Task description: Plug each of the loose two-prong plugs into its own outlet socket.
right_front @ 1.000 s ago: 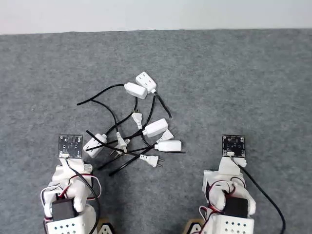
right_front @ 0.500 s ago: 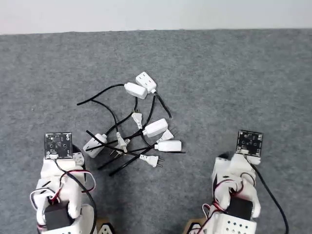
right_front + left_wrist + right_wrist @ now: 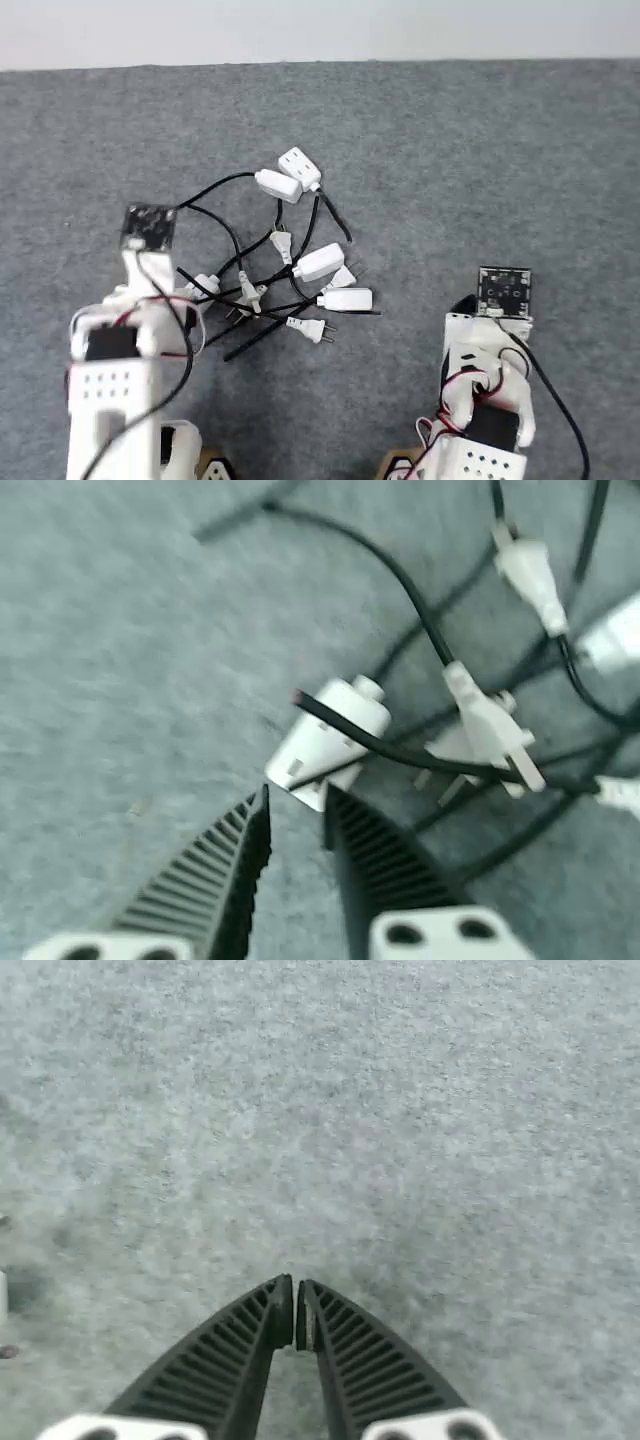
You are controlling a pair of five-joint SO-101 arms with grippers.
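A tangle of black cords with white sockets and two-prong plugs lies mid-table. Sockets rest at the far end (image 3: 302, 165), beside it (image 3: 278, 185), in the middle (image 3: 320, 262) and nearer (image 3: 347, 298). Loose plugs lie among the cords (image 3: 281, 243), (image 3: 250, 292), (image 3: 310, 328). My left arm (image 3: 148, 228) hangs over the pile's left edge. The left gripper (image 3: 297, 805) is slightly open, its tips just short of a white socket (image 3: 330, 735) crossed by a black cord; a plug (image 3: 490, 730) lies beyond. My right gripper (image 3: 296, 1312) is shut over bare carpet, right of the pile (image 3: 503, 290).
Grey carpet (image 3: 480, 150) covers the table, with wide free room to the right and at the back. A pale wall edge (image 3: 320, 30) runs along the far side. Cords cross each other around the left-hand socket.
The left arm swung out to the left, then rose and came forward over the pile's left edge. The right arm shifted a little to the right.
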